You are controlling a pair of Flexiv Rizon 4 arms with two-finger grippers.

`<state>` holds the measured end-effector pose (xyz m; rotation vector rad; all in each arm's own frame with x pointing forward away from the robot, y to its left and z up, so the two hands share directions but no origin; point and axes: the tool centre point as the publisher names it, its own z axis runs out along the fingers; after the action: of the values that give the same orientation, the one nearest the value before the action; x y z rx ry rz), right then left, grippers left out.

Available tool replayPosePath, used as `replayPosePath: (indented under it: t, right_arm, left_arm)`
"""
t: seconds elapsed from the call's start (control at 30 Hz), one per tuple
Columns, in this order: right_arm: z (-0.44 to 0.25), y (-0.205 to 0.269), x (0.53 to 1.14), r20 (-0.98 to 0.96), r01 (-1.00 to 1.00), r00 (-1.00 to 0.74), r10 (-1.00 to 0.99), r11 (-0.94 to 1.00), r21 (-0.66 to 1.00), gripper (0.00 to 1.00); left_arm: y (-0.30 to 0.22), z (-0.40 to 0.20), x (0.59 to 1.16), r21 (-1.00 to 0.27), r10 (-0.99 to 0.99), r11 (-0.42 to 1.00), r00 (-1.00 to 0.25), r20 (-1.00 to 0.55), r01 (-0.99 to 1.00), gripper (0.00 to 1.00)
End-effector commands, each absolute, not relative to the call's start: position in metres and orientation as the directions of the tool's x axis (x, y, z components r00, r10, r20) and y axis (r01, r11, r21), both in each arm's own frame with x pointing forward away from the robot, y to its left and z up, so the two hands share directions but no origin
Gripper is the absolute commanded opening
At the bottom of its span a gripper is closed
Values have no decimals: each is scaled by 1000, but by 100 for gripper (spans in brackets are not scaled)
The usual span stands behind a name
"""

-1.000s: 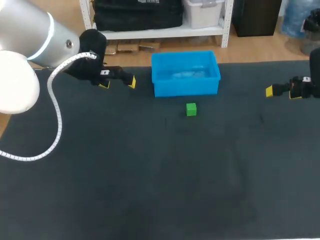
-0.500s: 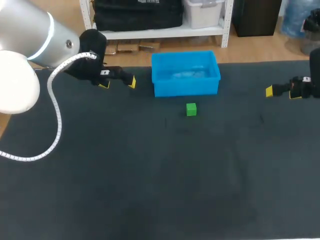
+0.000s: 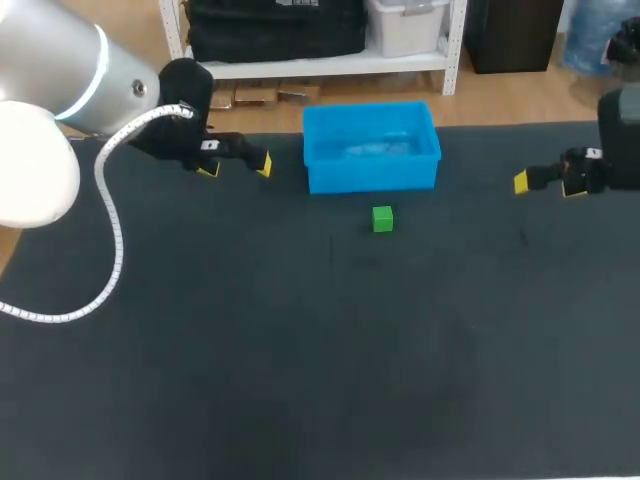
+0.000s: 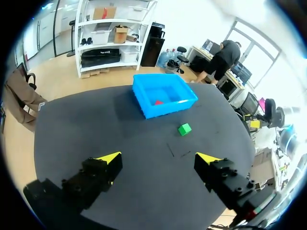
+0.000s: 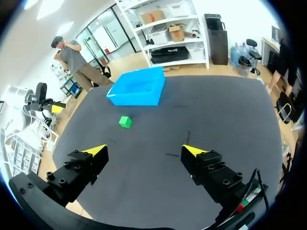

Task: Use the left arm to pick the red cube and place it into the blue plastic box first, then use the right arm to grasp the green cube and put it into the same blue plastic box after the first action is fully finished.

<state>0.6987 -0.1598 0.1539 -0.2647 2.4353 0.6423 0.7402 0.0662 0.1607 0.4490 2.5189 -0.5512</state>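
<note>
Yellow tips of the left gripper (image 4: 158, 158) stand wide apart and hold nothing; only the dark table top (image 3: 300, 350) shows between them. In the head view this gripper hangs over the far left part of the table, just beside the left wall of the blue plastic box (image 3: 372, 175) but apart from it. The right gripper (image 5: 144, 151) is likewise spread wide with nothing held, and it sits near the table's right edge, well apart from the box and on about the same line as it. Ahead of the left gripper's fingers, the red cube (image 4: 158, 102) lies inside the box, on its floor near the wall that faces the gripper; in the head view the cube cannot be made out. The green cube (image 3: 382, 218) rests on the table just in front of the box's near wall, close to it but not touching, slightly right of the box's middle, and between the two grippers. The box stands upright and open at the far middle of the table, near its back edge.
</note>
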Motion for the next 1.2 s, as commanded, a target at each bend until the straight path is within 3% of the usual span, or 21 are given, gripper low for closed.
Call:
replayPosePath:
  t: [0.03,1.2]
  right_arm:
    - [161,-147,704,-571,-292,-820,-45,890,349,100]
    - [154,-81,718,-351,-251,-922,-161,940,229,100]
  left_arm:
    - [68,160,740,-296,203,859,-809,-552,417,100]
    - [68,160,740,-296,203,859,-809,-552,417,100]
